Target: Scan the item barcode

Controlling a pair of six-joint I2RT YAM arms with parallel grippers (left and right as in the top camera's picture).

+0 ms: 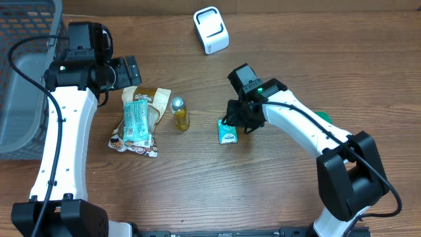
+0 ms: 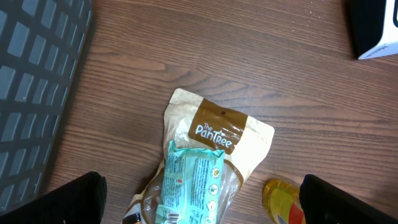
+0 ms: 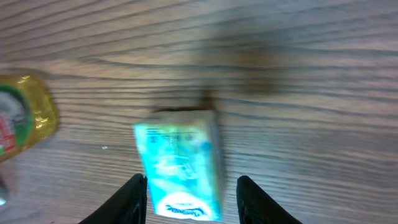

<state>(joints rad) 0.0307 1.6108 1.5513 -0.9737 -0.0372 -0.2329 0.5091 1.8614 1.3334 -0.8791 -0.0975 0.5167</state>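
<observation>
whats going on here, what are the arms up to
This is a barcode-scanning job. The right gripper is down over a small teal pack on the table, a finger on each side, not yet clamped. The left gripper hangs open above a Pantree bag with a teal packet lying on it. A small yellow bottle lies between them, and the white device at the far edge, probably the scanner, stands alone.
</observation>
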